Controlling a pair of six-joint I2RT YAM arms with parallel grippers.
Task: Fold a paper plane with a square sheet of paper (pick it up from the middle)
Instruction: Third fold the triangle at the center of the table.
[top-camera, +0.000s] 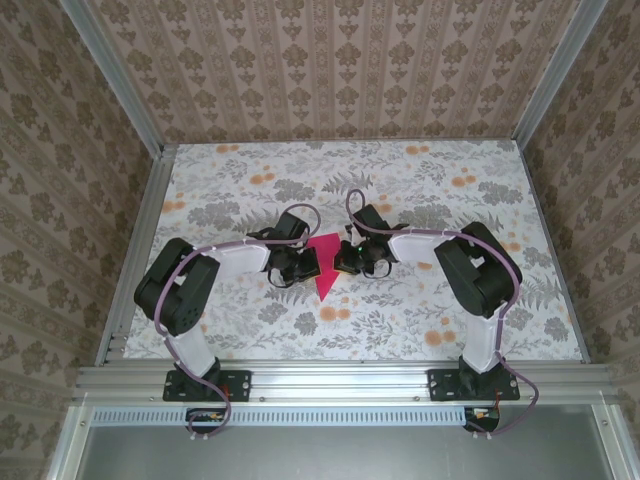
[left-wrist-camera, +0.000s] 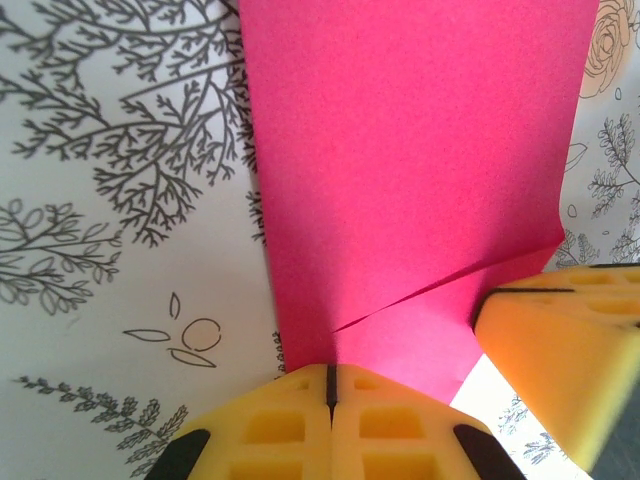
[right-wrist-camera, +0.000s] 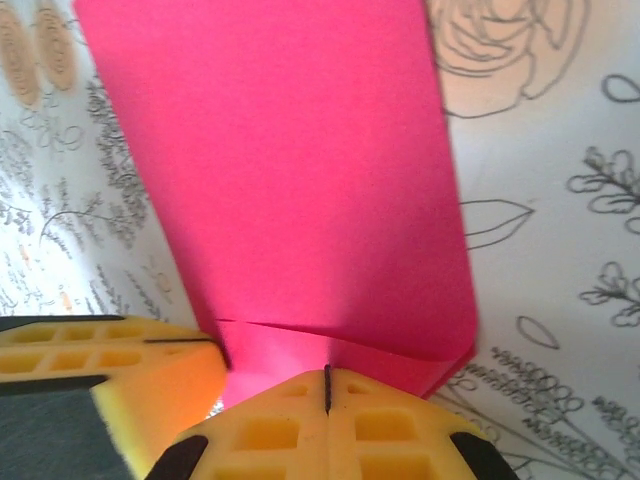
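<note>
The square sheet of paper is magenta-red and lies folded on the floral table between my two grippers. In the left wrist view the paper stretches away from my left gripper. That gripper is shut, its tips resting on the paper's near edge where a flap edge starts. In the right wrist view the paper has a flap folded over near my right gripper. This gripper is also shut, with its tips on the paper. No paper shows between either pair of jaws. The two grippers stand close together, facing each other.
The right gripper's yellow fingers sit just right of my left gripper. The left gripper's fingers sit just left of my right one. The floral table is ringed by patterned walls and an aluminium frame along the near edge.
</note>
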